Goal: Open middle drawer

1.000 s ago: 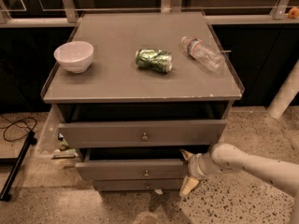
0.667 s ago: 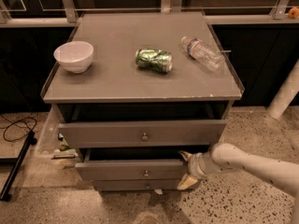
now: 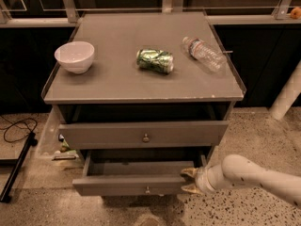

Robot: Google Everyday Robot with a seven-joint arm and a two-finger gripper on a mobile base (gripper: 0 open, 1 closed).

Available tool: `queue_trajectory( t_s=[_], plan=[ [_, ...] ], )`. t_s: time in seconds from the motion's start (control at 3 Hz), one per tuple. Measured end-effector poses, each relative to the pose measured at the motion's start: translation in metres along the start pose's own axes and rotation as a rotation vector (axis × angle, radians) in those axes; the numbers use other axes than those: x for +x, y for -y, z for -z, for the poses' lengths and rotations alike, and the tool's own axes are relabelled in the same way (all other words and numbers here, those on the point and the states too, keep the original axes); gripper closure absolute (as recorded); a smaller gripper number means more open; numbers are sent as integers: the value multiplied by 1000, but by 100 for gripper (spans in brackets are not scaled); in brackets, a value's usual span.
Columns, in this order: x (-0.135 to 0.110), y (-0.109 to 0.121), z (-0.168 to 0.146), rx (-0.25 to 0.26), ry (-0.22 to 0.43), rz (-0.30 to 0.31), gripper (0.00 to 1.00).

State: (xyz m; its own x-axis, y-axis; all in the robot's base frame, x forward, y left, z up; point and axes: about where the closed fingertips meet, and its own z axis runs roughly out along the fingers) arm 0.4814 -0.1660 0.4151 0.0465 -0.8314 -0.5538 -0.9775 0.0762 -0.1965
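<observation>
The middle drawer [image 3: 117, 186] is a grey flat front with a small round knob [image 3: 147, 190]. It stands pulled out toward me, with its plain grey inside showing behind the front. My gripper [image 3: 189, 180] comes in from the right on a white arm [image 3: 249, 175]. Its two yellowish fingers straddle the right end of that drawer front, one above and behind the front, one lower at its face. The drawer above [image 3: 103, 134], with its own knob [image 3: 146, 137], also stands a little way out. Any front below the middle drawer is hidden.
On the cabinet top [image 3: 117, 84] lie a white bowl [image 3: 74, 56], a crushed green can [image 3: 155, 60] and a clear plastic bottle [image 3: 203, 53]. A black cable [image 3: 16, 128] and a black bar [image 3: 16, 171] lie on the floor at left. A white post [image 3: 287, 98] stands at right.
The middle drawer has slid further out toward me, showing more of its inside. My gripper has moved with its right end, slightly down and toward me.
</observation>
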Motion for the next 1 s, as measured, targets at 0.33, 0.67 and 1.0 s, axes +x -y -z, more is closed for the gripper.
queue_trajectory(
  t_s=[0.33,0.67,1.0],
  plan=[
    [11,-48,29,29,10,-23,89],
    [7,-48,31,29,10,-23,85],
    [7,-48,31,29,10,-23,62]
  ],
)
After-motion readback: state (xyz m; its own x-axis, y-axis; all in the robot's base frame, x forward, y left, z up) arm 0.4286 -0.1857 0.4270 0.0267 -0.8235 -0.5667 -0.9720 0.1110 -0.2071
